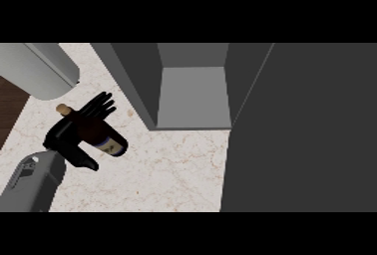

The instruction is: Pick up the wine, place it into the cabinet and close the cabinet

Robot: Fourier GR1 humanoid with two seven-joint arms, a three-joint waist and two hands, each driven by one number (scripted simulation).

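Wine point(105, 138) appears in the head view as a dark glass bottle with a tan cork stopper at its narrow neck and a pale label with a blue mark low on its body. It lies tilted, neck toward the upper left, over the speckled beige stone counter point(169, 169), just left of the cabinet point(193, 97).

Left hand point(74, 137): black, mounted on a grey forearm entering from the lower left. Its fingers point(99, 105) extend beside the bottle's neck and shoulder, slightly spread, and its thumb sticks out toward the lower right, apart from the body (the bottle hides part of the palm), so the hand is open around the bottle.

Cabinet: matte grey, box-shaped, flat-panelled. Its door point(305, 129) stands open as a broad dark slab at the right. The interior shows a single light grey shelf floor holding nothing visible.

A pale rounded cylinder point(40, 69) occupies the upper left corner, beside a strip of brown wood point(10, 107).
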